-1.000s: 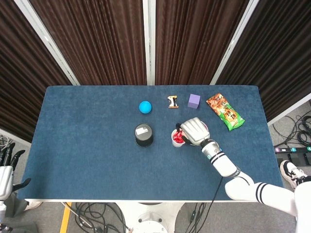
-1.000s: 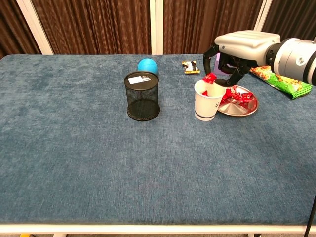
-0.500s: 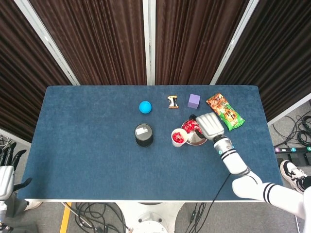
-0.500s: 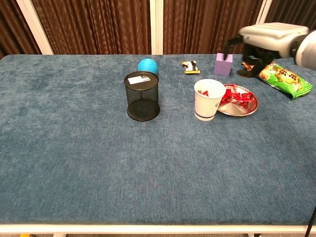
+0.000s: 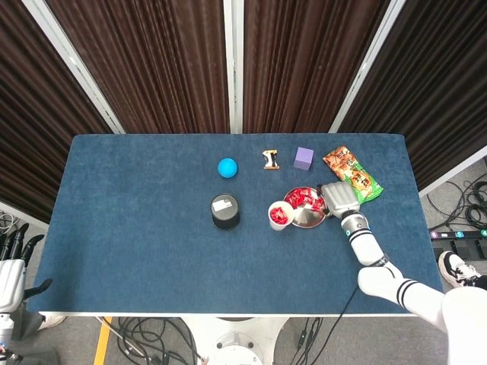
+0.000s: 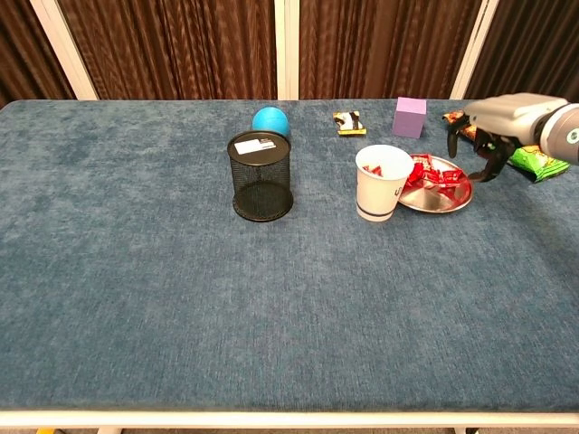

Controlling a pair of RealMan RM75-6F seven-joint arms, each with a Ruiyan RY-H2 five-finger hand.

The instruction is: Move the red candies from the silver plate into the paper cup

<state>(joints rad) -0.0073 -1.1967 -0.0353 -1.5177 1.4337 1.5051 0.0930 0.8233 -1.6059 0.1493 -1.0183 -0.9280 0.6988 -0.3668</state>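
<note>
A white paper cup (image 6: 380, 185) with red candies (image 6: 373, 169) in it stands mid-table, also seen from above as the cup (image 5: 278, 215). Touching its right side is the silver plate (image 6: 445, 202), holding several red candies (image 6: 436, 174); the head view shows the plate (image 5: 308, 220) and its candies (image 5: 302, 198) too. My right hand (image 6: 496, 125) hovers just right of the plate, fingers (image 6: 494, 166) hanging down and apart with nothing in them; it is the right hand (image 5: 340, 199) in the head view. My left hand (image 5: 11, 262) hangs off the table's lower left, fingers spread and empty.
A black mesh pen holder (image 6: 261, 176) stands left of the cup, with a blue ball (image 6: 269, 119) behind it. Along the back lie a small wrapped snack (image 6: 349, 122), a purple cube (image 6: 409, 116) and a green-orange snack bag (image 5: 351, 175) beside my right hand.
My right hand moved from above the cup rightwards across the plate and lower, ending at the plate's right edge. The red candy seen at the cup's rim now lies inside the cup.
</note>
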